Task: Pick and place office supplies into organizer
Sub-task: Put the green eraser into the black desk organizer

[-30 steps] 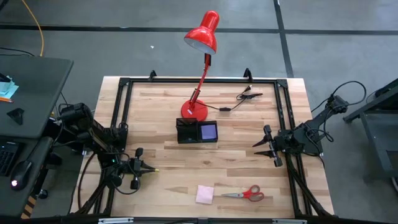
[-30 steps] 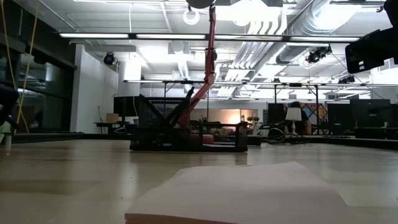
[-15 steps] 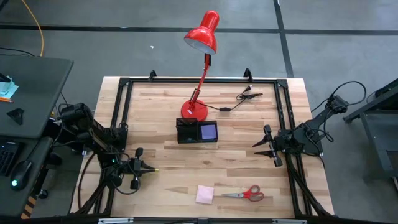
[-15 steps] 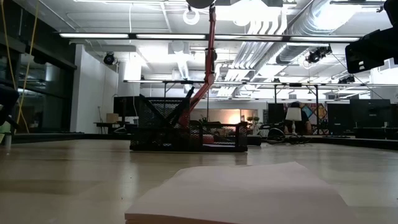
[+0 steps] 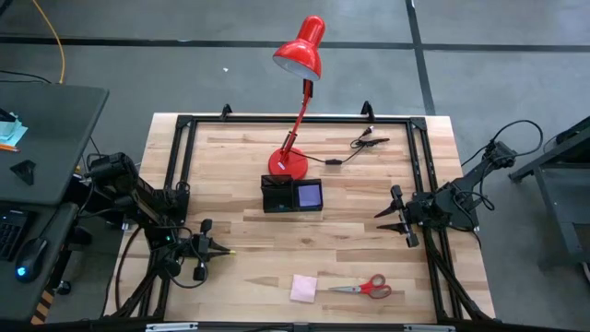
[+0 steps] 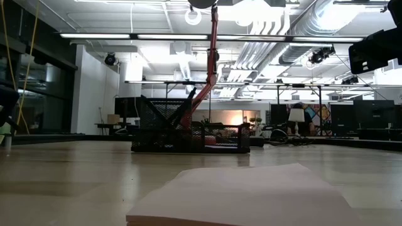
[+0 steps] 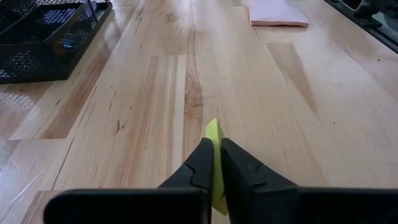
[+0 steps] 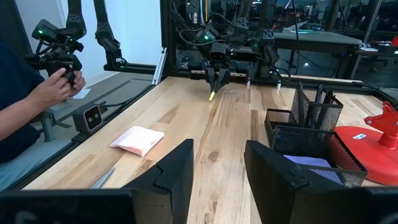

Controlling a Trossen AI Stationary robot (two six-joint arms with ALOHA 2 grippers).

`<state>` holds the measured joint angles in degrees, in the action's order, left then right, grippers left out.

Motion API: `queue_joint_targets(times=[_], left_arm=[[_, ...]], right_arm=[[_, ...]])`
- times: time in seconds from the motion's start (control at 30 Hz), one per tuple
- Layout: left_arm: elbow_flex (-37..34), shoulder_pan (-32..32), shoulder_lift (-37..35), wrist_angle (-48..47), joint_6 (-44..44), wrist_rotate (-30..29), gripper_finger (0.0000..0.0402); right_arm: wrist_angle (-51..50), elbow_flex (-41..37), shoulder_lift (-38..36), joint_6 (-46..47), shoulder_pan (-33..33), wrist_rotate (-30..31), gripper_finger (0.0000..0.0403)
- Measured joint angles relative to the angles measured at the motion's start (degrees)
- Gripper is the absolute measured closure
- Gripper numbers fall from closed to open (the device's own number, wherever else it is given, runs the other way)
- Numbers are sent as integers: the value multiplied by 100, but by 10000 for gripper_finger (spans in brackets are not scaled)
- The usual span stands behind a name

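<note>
While both arms sit low at the table's sides, the high view gives the layout. Organizer (image 5: pixel 293 195) stands near the table's middle, just in front of the red lamp's base (image 5: pixel 288 164), purple pad (image 5: pixel 310 195) already in its right compartment. Pink pad (image 5: pixel 304 288) and red-handled scissors (image 5: pixel 365 288) lie side by side near the front edge, apart from each other; scissors' long axis runs along that edge, handles toward the right side. Left gripper (image 5: pixel 221 251) is by the left edge, pointing inward; right gripper (image 5: pixel 383 215) by the right edge, pointing inward. Pink pad lies nearer the left gripper, scissors nearer the right. Black cable (image 5: pixel 355 148) trails toward the back right.

Low view: pink pad (image 6: pixel 242 194) fills the foreground, organizer (image 6: pixel 190 133) behind it, mesh walls, lamp stem rising beyond.

Left wrist view: jaws closed on a thin yellow slip (image 7: pixel 213 146), its tip poking out ahead of the left gripper (image 7: pixel 214 163). Organizer (image 7: pixel 43 37) lies ahead and off to one side; pink pad (image 7: pixel 277 12) ahead to the other.

Right wrist view: right gripper (image 8: pixel 219 171) has jaws parted, nothing between them. Pens (image 8: pixel 317 99) stand upright in the organizer's tall compartment (image 8: pixel 314 134). A person's hand (image 8: pixel 59 84) holds a controller beyond the table.

No legible writing or brand anywhere.
</note>
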<state>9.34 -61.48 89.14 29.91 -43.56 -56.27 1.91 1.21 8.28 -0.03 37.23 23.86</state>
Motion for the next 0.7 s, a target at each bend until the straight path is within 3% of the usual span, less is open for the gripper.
queue_joint_targets(times=[0.7], left_arm=[[0,0,0,27,-2,-35,394]], right_arm=[[0,0,0,2,0,0,269]])
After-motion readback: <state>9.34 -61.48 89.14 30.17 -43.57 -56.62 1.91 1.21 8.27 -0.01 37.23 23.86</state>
